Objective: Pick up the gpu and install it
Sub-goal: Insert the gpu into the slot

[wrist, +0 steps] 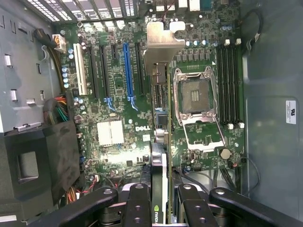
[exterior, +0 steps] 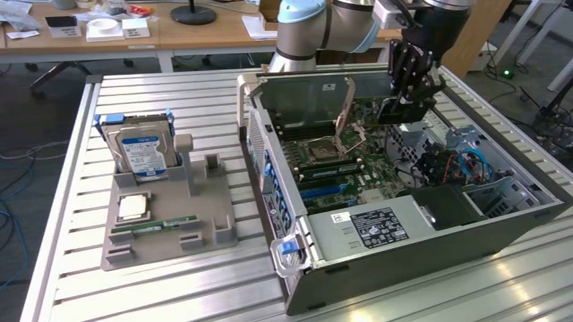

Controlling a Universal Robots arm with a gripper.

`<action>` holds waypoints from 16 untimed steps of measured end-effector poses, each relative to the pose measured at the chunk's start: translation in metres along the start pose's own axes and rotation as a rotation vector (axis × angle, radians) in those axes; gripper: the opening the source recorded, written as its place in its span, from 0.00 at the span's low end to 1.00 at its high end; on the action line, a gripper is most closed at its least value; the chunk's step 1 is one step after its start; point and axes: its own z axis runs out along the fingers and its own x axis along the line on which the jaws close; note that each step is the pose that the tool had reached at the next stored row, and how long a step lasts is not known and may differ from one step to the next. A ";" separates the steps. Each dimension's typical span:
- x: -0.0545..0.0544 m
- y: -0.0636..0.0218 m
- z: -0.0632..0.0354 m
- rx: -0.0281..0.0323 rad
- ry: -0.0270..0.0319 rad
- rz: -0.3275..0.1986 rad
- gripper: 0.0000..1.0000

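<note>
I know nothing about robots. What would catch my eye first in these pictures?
The big grey metal computer case lies open on the slatted metal table, baring its green motherboard. Over it, the robot's black hand grips a thin green graphics card with a silver end bracket, edge-on to the board. At the exterior view's left, a grey plastic holder tray carries an upright hard drive with a blue-white label.

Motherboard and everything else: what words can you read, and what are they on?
"DELL": on the motherboard.
"NV…", rest cut off: on the gpu, along its edge.
Hard drive label, power supply label, white sticker: too small to read.
</note>
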 end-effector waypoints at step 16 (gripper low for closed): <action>0.000 0.0005 0.0082 -0.0002 0.0003 -0.003 0.27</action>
